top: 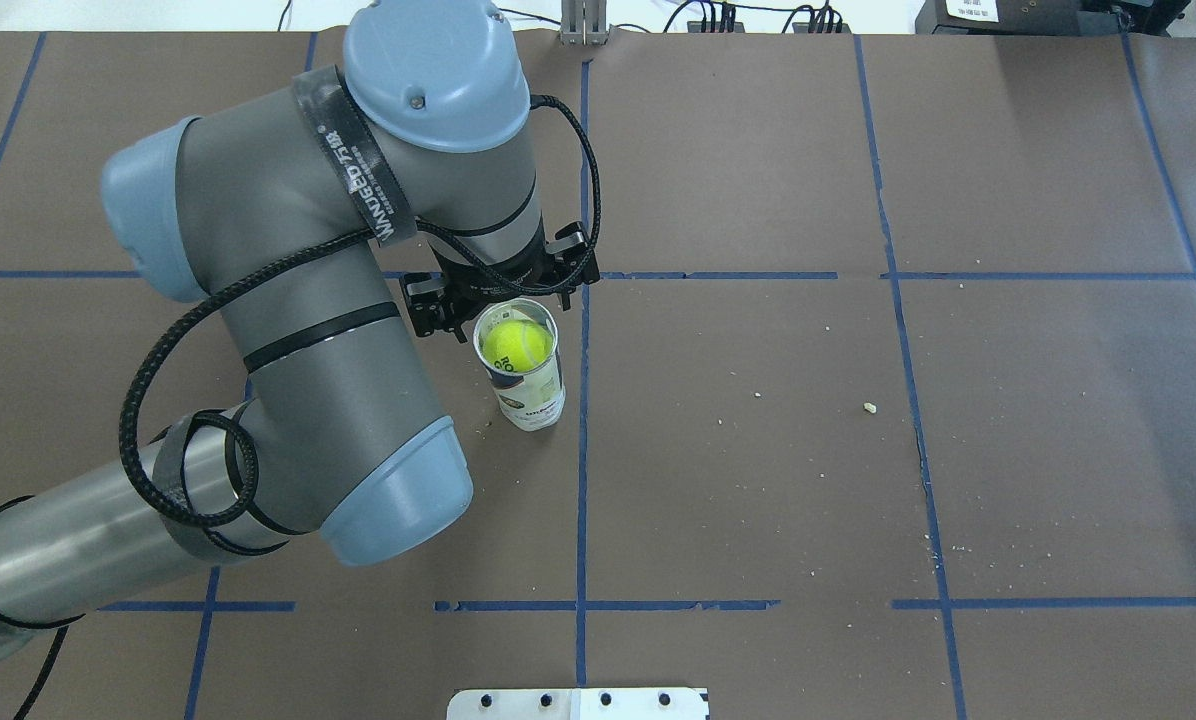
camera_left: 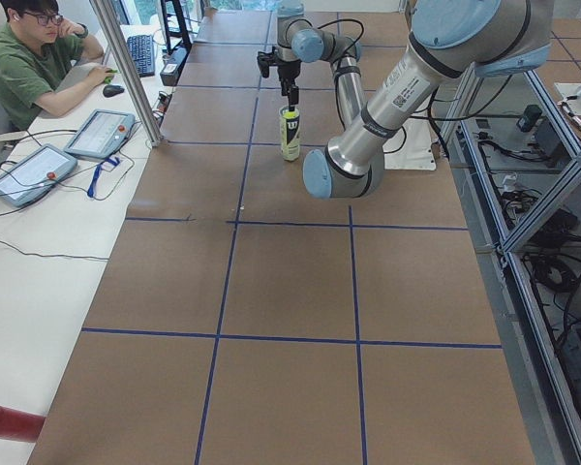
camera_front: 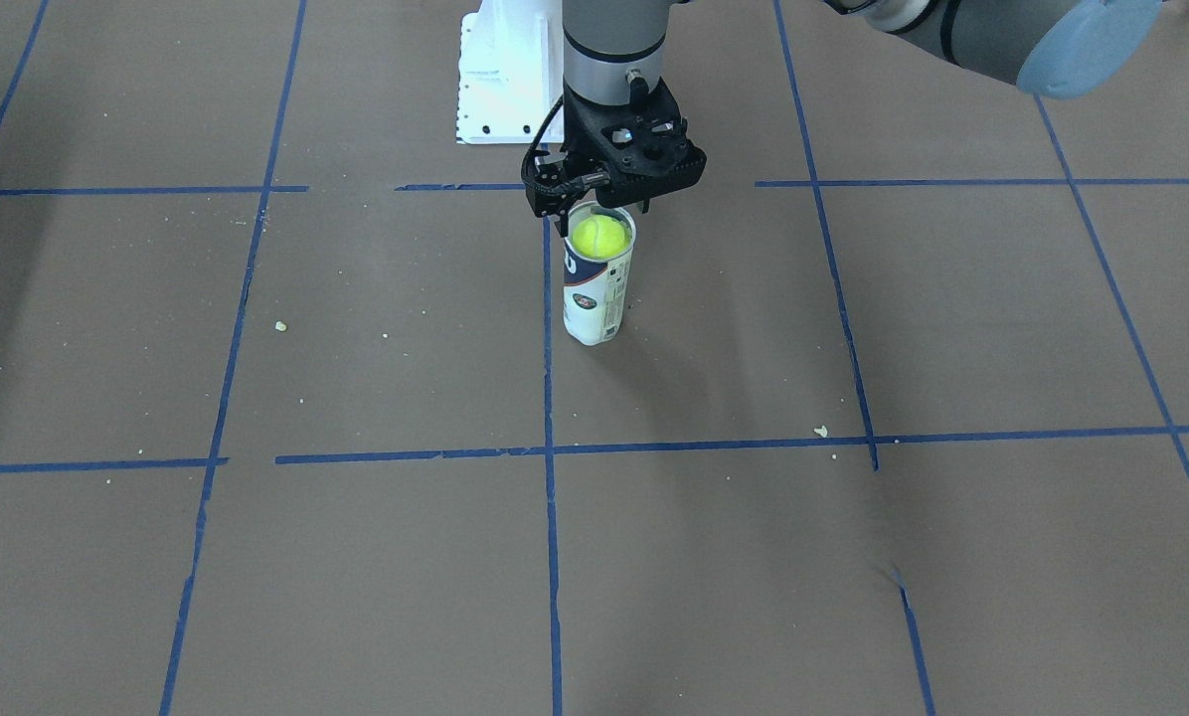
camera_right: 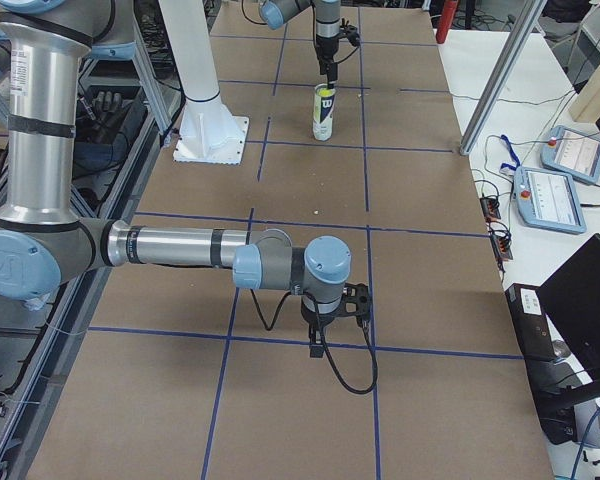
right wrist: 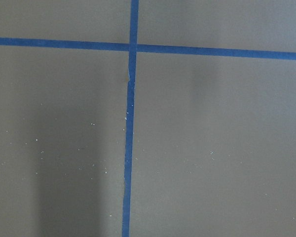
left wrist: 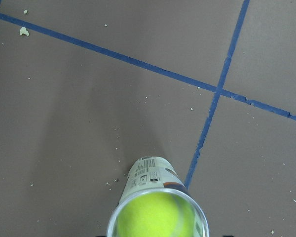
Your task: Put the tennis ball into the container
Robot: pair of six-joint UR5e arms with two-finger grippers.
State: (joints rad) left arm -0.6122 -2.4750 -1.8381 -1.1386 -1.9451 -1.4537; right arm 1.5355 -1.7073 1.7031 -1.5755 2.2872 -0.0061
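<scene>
The container is a tall clear can with a white label and navy band, standing upright near a blue tape line. The tennis ball, bright yellow-green, sits inside its open mouth just below the rim, as the overhead view also shows for the ball and the can. My left gripper hovers just above the mouth, open, its fingers on either side of the rim and holding nothing. The left wrist view looks down on the ball in the can. My right gripper hangs low over the table far from the can; it holds nothing, but whether it is open or closed cannot be told.
A white metal base stands behind the can on the robot's side. Small crumbs dot the brown table cover. An operator sits at a side desk with tablets.
</scene>
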